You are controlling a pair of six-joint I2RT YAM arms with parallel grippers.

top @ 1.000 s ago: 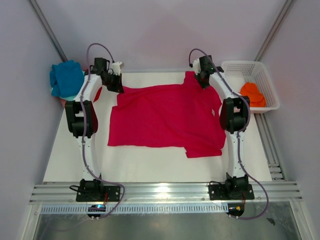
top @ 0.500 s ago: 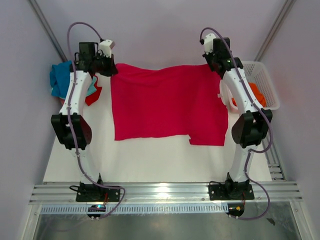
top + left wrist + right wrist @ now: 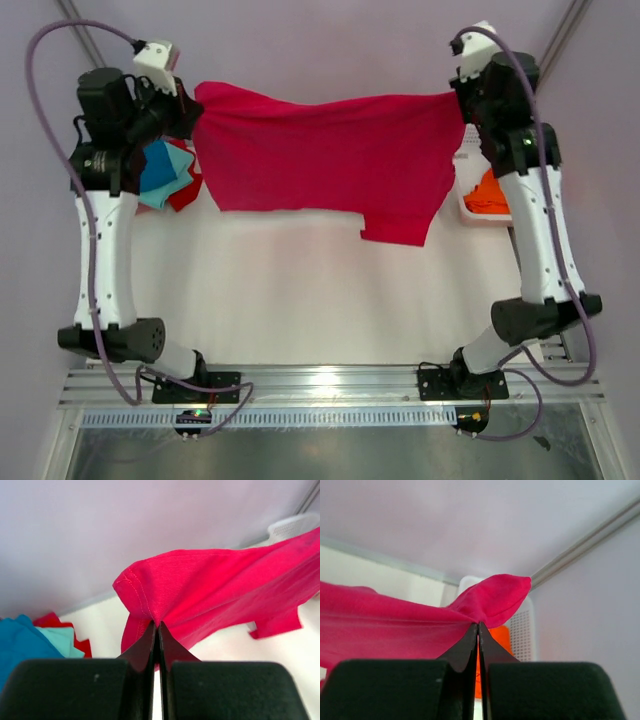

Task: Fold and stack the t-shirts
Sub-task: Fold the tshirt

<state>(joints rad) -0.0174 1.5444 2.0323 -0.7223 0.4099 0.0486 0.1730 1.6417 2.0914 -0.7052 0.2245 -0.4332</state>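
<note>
The large crimson t-shirt (image 3: pixel 330 160) hangs stretched in the air between both arms, high over the back of the table; one sleeve (image 3: pixel 400 228) dangles at its lower right. My left gripper (image 3: pixel 192 105) is shut on its left top corner (image 3: pixel 145 592), cloth pinched at the fingertips. On the right top corner (image 3: pixel 492 597) my right gripper (image 3: pixel 455 95) is shut the same way. Blue, teal and red t-shirts (image 3: pixel 165 172) lie piled at the back left, partly hidden by the left arm. An orange t-shirt (image 3: pixel 485 192) lies in the basket.
The white lattice basket (image 3: pixel 470 150) stands at the back right, mostly behind the right arm and the hanging shirt. The white table surface (image 3: pixel 320 300) lies below the shirt. Grey walls close in at the back and both sides.
Both arms have risen and spread outward, lifting the crimson shirt off the table until it hangs in the air, pulled taut along its top edge.
</note>
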